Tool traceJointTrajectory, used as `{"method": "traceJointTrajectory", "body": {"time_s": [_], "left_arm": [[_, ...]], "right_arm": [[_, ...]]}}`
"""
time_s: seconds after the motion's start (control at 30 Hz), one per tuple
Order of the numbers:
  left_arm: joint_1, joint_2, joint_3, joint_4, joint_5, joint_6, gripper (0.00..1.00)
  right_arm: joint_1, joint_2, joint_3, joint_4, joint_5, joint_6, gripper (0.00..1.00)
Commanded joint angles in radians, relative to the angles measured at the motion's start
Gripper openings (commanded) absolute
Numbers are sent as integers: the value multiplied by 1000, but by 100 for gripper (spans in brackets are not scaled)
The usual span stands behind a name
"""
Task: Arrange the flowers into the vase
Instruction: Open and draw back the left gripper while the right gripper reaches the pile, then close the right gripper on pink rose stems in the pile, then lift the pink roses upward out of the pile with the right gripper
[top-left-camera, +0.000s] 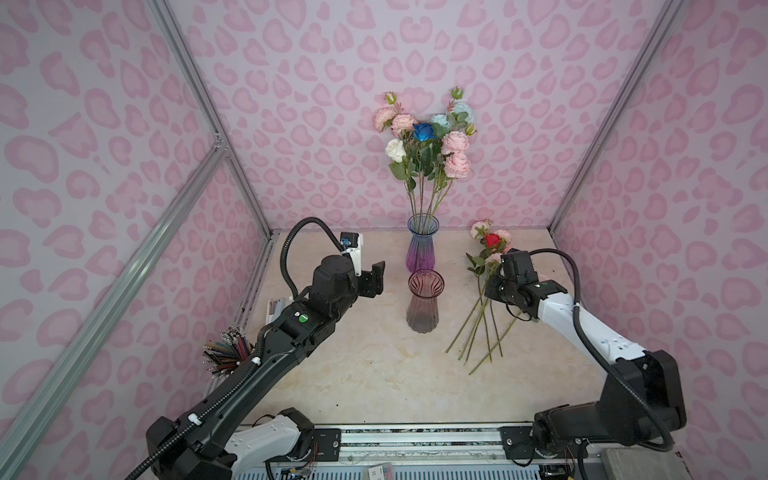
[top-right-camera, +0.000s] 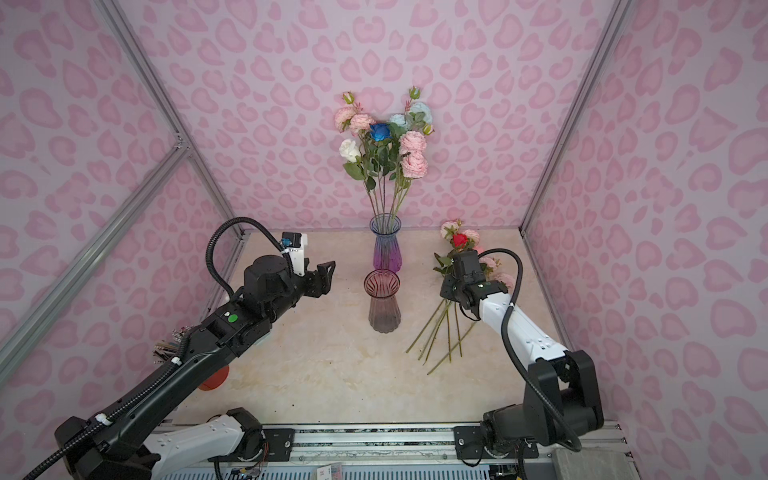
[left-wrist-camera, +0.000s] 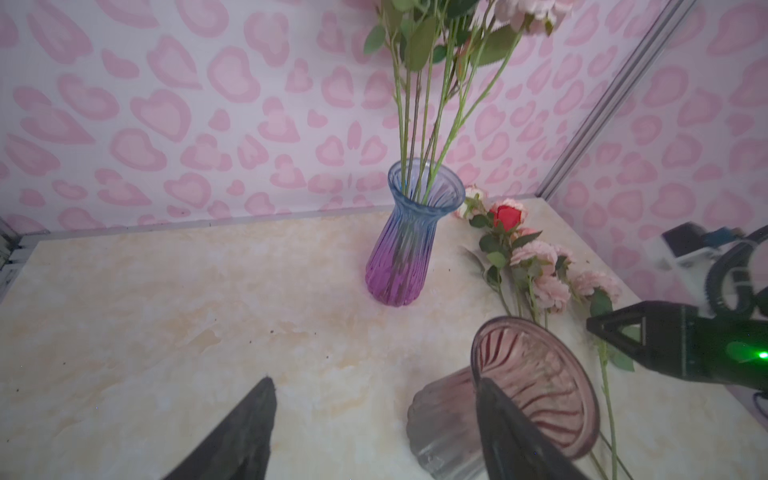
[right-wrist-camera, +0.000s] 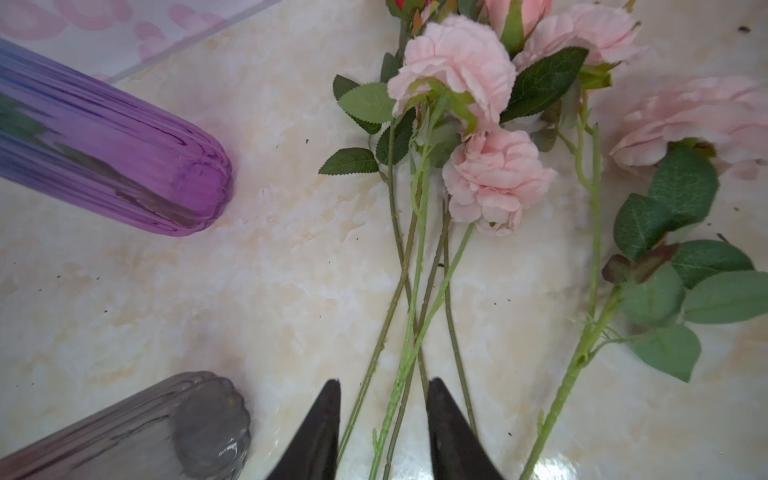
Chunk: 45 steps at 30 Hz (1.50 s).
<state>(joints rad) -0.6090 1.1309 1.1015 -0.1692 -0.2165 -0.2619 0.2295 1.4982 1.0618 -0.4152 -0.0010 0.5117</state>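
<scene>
A blue-to-purple glass vase (top-left-camera: 422, 249) stands at the back middle of the table and holds several flowers (top-left-camera: 428, 137): pink, white, light blue and one deep blue. In front of it stands an empty pink-grey vase (top-left-camera: 424, 303). Loose flowers (top-left-camera: 484, 266), pale pink and one red, lie on the table to the right. My right gripper (right-wrist-camera: 384, 386) hangs low over them, open, with nothing yet between its fingers. My left gripper (left-wrist-camera: 376, 386) is open wide and empty, hovering left of the pink-grey vase (left-wrist-camera: 536, 374).
A cup of coloured pencils (top-left-camera: 227, 353) stands at the table's left edge under my left arm. Pink-patterned walls and aluminium posts (top-left-camera: 232, 158) close in three sides. The arms' mounting rail (top-left-camera: 415, 440) runs along the front.
</scene>
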Motion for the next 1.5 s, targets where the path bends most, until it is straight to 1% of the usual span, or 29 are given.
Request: {"method": "traceJointTrajectory", "body": {"time_s": [0.0, 0.07, 0.13, 0.23, 0.37, 0.47, 0.5, 0.53, 0.57, 0.6, 0.67, 0.73, 0.83, 0.87, 0.93, 0.97, 1.0, 1.13, 1.3, 1.47], "left_arm": [[0, 5, -12, 78, -29, -39, 77], [2, 0, -51, 97, -38, -70, 77], [5, 5, -74, 90, -47, -116, 77], [8, 23, -69, 54, 11, -154, 76], [9, 23, -58, 40, 55, -172, 75], [8, 15, -65, 39, 53, -169, 75], [8, 12, -64, 35, 51, -166, 75], [8, 9, -65, 34, 49, -166, 75], [8, 5, -67, 32, 46, -166, 75], [8, -3, -70, 36, 46, -164, 75], [8, -13, -71, 39, 44, -154, 75], [8, -23, -71, 37, 32, -148, 75], [8, -37, -77, 39, 28, -143, 75], [9, -40, -78, 42, 28, -143, 75], [9, -42, -79, 41, 30, -144, 75], [9, -43, -78, 41, 29, -144, 75], [9, -43, -79, 41, 29, -143, 75], [10, -43, -81, 42, 32, -143, 75], [8, -46, -80, 41, 40, -147, 75], [8, -55, -87, 59, 80, -152, 75]], "right_arm": [[-17, 96, 36, 0, 3, -12, 43], [-39, 157, 60, 17, -26, -25, 44], [-57, 231, 110, -8, -27, -26, 44], [-74, 315, 163, -22, -51, -33, 41], [-78, 384, 203, -20, -42, -47, 33], [-77, 399, 229, -23, -46, -55, 23], [-78, 399, 230, -19, -43, -53, 16], [-78, 401, 234, -19, -41, -52, 12], [-78, 405, 237, -20, -41, -52, 12], [-82, 410, 242, -23, -43, -49, 13], [-80, 423, 253, -32, -46, -47, 18], [-80, 433, 257, -30, -59, -47, 18], [-81, 446, 262, -37, -74, -42, 25], [-81, 449, 264, -39, -74, -41, 25], [-80, 452, 266, -41, -66, -37, 12], [-80, 440, 255, -29, -59, -32, 4], [-80, 420, 238, -13, -58, -28, 0], [-80, 323, 188, 8, -48, -7, 0], [-70, 123, 97, 28, -54, 14, 0], [-21, -82, 29, 67, -17, -6, 0]]}}
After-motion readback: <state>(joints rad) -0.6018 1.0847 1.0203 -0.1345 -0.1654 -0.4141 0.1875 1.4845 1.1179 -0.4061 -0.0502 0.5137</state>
